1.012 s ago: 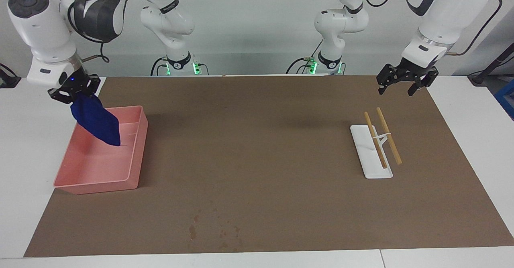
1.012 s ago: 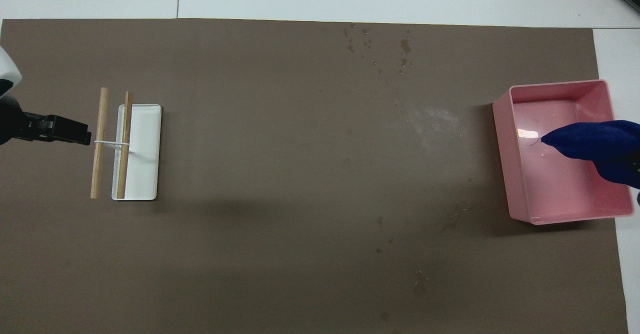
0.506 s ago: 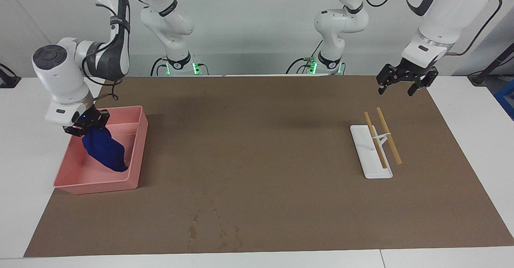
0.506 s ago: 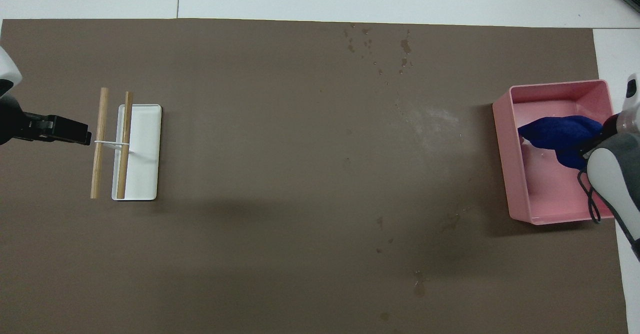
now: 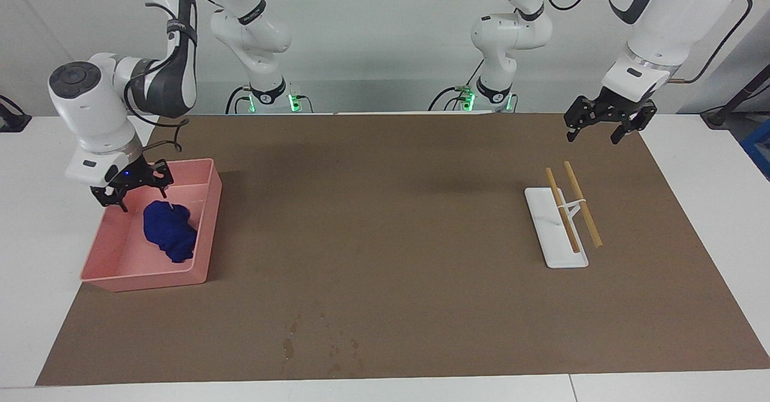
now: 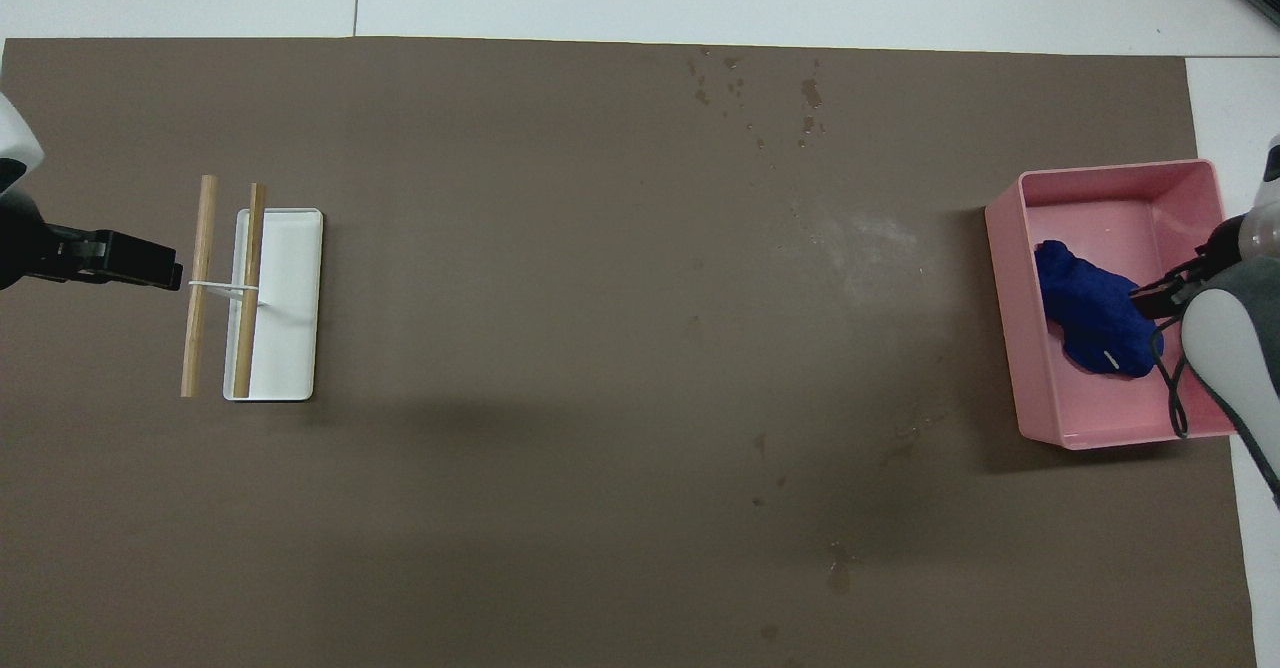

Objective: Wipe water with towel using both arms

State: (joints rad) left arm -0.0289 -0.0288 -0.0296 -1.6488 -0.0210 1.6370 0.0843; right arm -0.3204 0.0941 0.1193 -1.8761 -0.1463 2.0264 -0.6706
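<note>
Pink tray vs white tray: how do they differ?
The pink tray is deep-walled and holds the towel; the white tray is shallow and carries a rack with two wooden sticks. Pink sits toward the right arm's end, white toward the left arm's. Both are rectangular, on the brown mat.

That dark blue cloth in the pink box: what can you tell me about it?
The towel is a small, plain, deep navy cloth, soft-looking and crumpled into a wrinkled heap. It lies loose on the floor of the pink tray, close to the wall that faces the middle of the table, at the right arm's end. A tiny pale mark, maybe a tag, shows on it in the overhead view. The right end effector hangs open just above it, not gripping it. Nothing but the tray touches it.
</note>
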